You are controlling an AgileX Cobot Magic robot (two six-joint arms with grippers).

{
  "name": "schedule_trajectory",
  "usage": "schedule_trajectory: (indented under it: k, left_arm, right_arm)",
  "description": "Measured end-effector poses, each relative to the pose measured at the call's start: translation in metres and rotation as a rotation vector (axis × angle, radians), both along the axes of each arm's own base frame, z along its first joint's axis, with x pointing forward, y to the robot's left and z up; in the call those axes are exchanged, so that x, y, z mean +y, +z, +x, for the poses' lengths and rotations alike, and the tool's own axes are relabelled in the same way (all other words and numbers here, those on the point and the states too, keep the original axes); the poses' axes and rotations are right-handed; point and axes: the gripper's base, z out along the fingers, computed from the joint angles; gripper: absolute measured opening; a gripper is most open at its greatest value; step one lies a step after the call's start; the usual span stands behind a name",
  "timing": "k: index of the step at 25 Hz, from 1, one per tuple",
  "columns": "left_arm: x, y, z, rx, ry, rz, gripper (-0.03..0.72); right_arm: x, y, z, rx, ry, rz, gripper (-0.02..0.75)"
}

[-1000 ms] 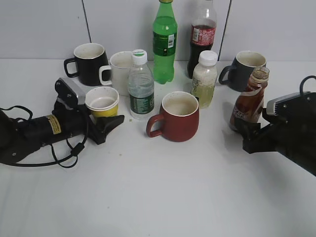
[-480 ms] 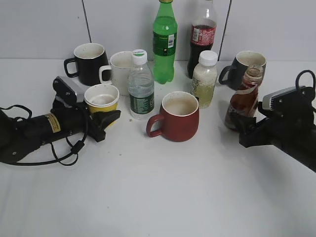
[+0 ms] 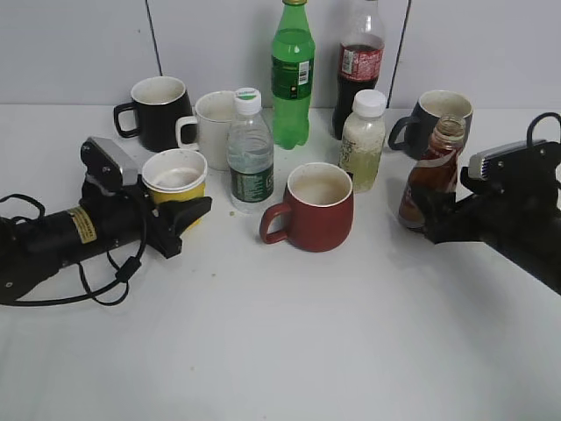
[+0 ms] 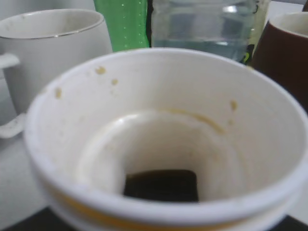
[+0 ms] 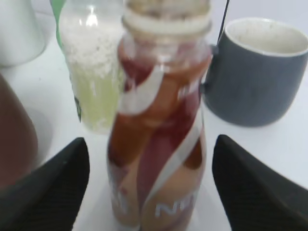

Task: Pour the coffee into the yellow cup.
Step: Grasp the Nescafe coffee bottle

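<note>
The yellow cup (image 3: 176,179) sits in my left gripper (image 3: 182,217), whose jaws are shut on its base at the left of the table. In the left wrist view the cup (image 4: 159,72) fills the frame, white inside with a dark patch at the bottom. The coffee bottle (image 3: 429,175) stands capless at the right, leaning slightly. My right gripper (image 3: 427,217) is open around its lower part. In the right wrist view the two fingers (image 5: 149,144) flank the bottle (image 5: 159,120) with a gap on each side.
A dark red mug (image 3: 316,210) stands at centre between the arms. Behind are a water bottle (image 3: 251,158), white mug (image 3: 210,123), black mug (image 3: 158,110), green bottle (image 3: 292,74), cola bottle (image 3: 361,61), pale white-capped bottle (image 3: 363,140) and grey mug (image 3: 434,118).
My left gripper has drawn back to the left with the yellow cup. My right gripper has moved in around the coffee bottle, which shifted slightly left and tilted.
</note>
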Motion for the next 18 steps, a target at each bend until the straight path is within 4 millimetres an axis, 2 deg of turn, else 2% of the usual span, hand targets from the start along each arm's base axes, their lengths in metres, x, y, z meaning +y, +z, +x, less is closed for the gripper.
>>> schedule_trajectory:
  k: [5, 8, 15, 18]
  left_arm:
    - [0.002, 0.003, -0.009, 0.012, -0.001, -0.003, 0.381]
    - [0.003, 0.007, -0.014, 0.014, -0.001, -0.003, 0.380]
    - [0.002, 0.013, -0.019, 0.005, -0.027, 0.000, 0.380]
    - [0.000, 0.015, -0.021, -0.006, -0.067, 0.005, 0.380]
  right_arm:
    - [0.003, 0.007, 0.014, -0.035, 0.000, 0.024, 0.597]
    - [0.004, 0.003, 0.021, -0.026, -0.001, 0.025, 0.597]
    - [0.005, -0.037, 0.024, 0.081, -0.007, 0.059, 0.596]
    - [0.006, -0.047, 0.029, 0.098, -0.009, 0.063, 0.595]
